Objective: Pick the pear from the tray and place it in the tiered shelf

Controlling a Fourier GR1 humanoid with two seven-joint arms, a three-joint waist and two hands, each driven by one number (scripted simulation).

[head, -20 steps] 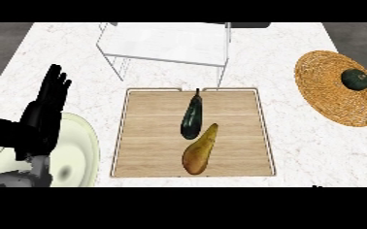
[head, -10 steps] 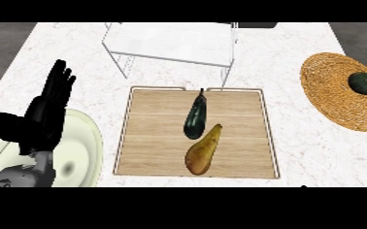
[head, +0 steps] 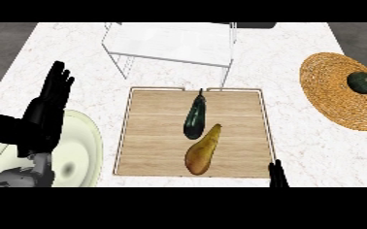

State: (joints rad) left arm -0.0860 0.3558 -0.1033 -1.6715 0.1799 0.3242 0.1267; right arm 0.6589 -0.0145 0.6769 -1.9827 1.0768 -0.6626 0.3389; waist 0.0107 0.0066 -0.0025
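Rising into view beside the tray's [head: 126,140] near corner, the right hand's [head: 276,175] fingertips, grip unreadable, begin approaching the untouched pear [head: 201,150], while the left hand [head: 47,110] rests open.

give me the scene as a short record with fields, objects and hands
tray: wooden tray at counter centre
pear: yellow-brown pear lying on tray, untouched
beside pear: dark green courgette, thick end near pear's narrow end
shelf: white tiered shelf behind tray
mat: woven round mat at right, dark fruit on it
plate: pale plate at left
left hand: open, over plate
right hand: only fingertips show
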